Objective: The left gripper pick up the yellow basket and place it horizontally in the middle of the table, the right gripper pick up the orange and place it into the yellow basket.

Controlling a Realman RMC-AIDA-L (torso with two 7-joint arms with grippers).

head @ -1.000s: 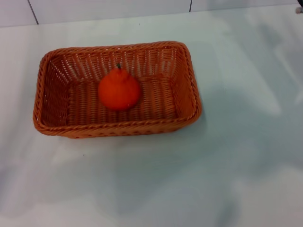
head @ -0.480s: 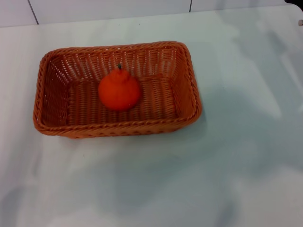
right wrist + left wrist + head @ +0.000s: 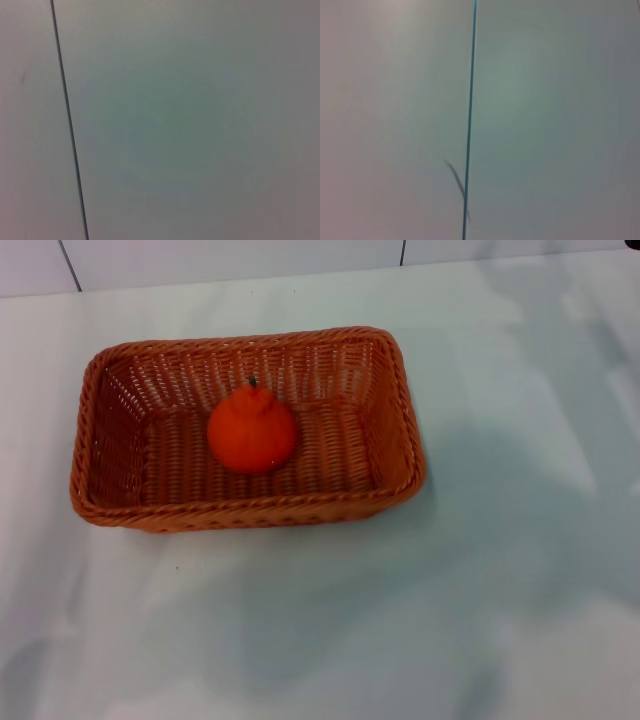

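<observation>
The orange-brown woven basket (image 3: pixel 110 440) lies with its long side across the white table (image 3: pixel 500 540), left of the middle in the head view. The orange (image 3: pixel 252 432) sits inside it on the basket floor, stem up. Neither gripper shows in the head view. A tiny dark bit touches the top right corner of the head view; I cannot tell what it is. The left wrist view and the right wrist view show only a plain pale surface with a thin dark seam, no fingers and no task object.
Wall panels with dark seams (image 3: pixel 68 265) run behind the table's far edge. Soft shadows lie on the tabletop to the right of the basket and in front of it.
A dark part at the top right corner of the head view has almost left the picture. The shadows on the right of the table have shifted. The basket and orange have not moved.
</observation>
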